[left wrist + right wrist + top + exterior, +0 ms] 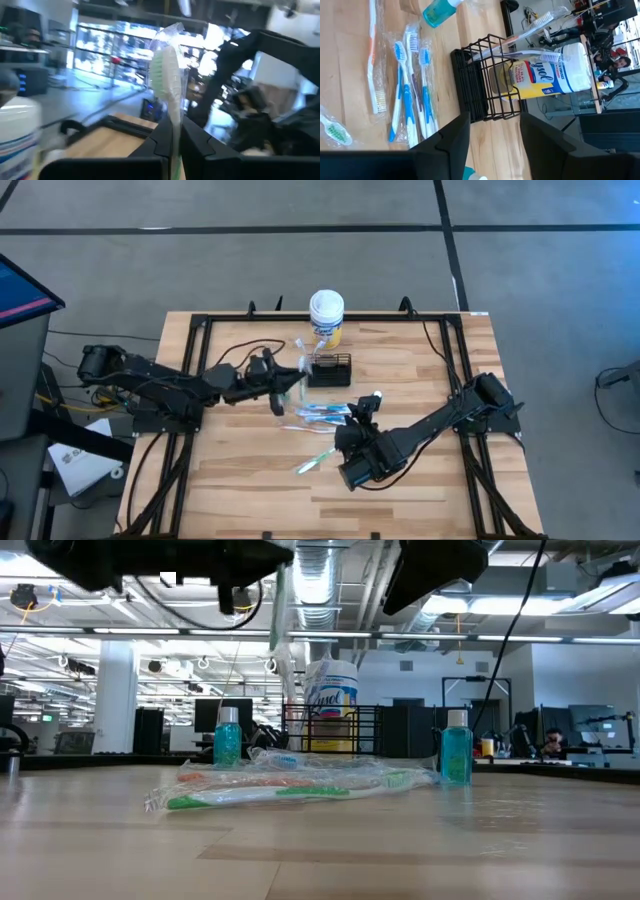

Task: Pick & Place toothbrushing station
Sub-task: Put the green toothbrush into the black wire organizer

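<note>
The toothbrushing station, a low black wire-mesh caddy (330,368) (485,80), stands on the table in front of a yellow canister with a white lid (327,315). Two wrapped toothbrushes (530,30) lean out of it. My left gripper (283,383) (172,145) hovers just left of the caddy, shut on a wrapped green toothbrush (167,75). My right gripper (365,420) (495,145) is open over the table's middle, pointing toward the caddy with nothing between its fingers. Several wrapped toothbrushes (325,412) (410,90) lie flat on the table between it and the caddy. My left gripper pinches the wrapped green toothbrush by its handle (175,117), a little below the bristle head, between its two fingers. The head and the loose end of the wrapper stick out past the fingertips. The brush is lifted clear of the table (277,610).
A green-bristled toothbrush (313,462) lies alone near the table's middle. An orange one (372,60) lies beside the blue ones. Two small blue bottles (228,735) (456,745) stand on the table. A black frame (200,330) runs along the table's edges.
</note>
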Robot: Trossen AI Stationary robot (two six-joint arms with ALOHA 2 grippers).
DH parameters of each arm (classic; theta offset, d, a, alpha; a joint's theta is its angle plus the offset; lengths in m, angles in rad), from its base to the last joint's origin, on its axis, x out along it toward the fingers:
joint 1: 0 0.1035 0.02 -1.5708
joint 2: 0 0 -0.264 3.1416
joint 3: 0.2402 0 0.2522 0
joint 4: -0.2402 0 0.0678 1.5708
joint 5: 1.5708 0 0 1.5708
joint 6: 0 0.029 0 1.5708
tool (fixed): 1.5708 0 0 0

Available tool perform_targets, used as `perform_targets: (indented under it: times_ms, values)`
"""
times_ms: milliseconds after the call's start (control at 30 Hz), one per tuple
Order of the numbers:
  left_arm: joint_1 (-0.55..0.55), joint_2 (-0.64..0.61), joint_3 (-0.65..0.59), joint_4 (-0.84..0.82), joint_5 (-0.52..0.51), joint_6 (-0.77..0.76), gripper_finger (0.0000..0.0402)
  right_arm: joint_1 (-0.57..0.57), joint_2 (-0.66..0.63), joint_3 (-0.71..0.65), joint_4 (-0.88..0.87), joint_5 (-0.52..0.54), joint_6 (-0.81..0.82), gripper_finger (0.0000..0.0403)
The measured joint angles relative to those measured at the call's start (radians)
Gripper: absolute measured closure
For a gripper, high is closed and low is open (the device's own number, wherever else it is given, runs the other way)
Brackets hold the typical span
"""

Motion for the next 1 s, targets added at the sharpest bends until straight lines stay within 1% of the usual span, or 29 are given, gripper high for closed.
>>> perform_targets:
  times_ms: [133,233,333,433,533,633,767,867,1000]
  values:
    - [0.011,0.000,-0.075,0.143,-0.018,0.045,0.0395,0.000,0.000,0.000,0.001,0.003,0.000,0.0239]
    - [0.013,0.000,-0.105,0.184,-0.028,0.079,0.0395,-0.001,0.000,0.000,0.006,0.003,0.000,0.0242]
    - [0.014,0.005,-0.109,0.198,-0.046,0.110,0.0395,-0.001,0.000,0.000,0.005,0.006,0.000,0.0245]
    - [0.024,0.051,-0.109,0.247,-0.050,0.128,0.0394,-0.001,0.000,0.000,0.008,0.006,0.000,0.0249]
    - [0.045,0.133,-0.109,0.333,-0.050,0.135,0.0394,-0.001,0.000,0.000,0.009,0.006,0.000,0.0254]
    - [0.068,0.216,-0.109,0.434,-0.048,0.175,0.0394,-0.001,0.000,0.000,0.009,0.006,0.007,0.0258]
    - [0.096,0.291,-0.109,0.544,-0.041,0.201,0.0394,-0.001,0.000,0.000,0.004,0.006,0.007,0.0263]
    - [0.116,0.332,-0.108,0.592,-0.037,0.202,0.0394,-0.001,0.000,0.000,0.001,0.006,0.007,0.0266]
    - [0.145,0.381,-0.085,0.598,-0.037,0.202,0.0394,-0.008,0.000,0.000,0.002,0.006,0.007,0.0269]
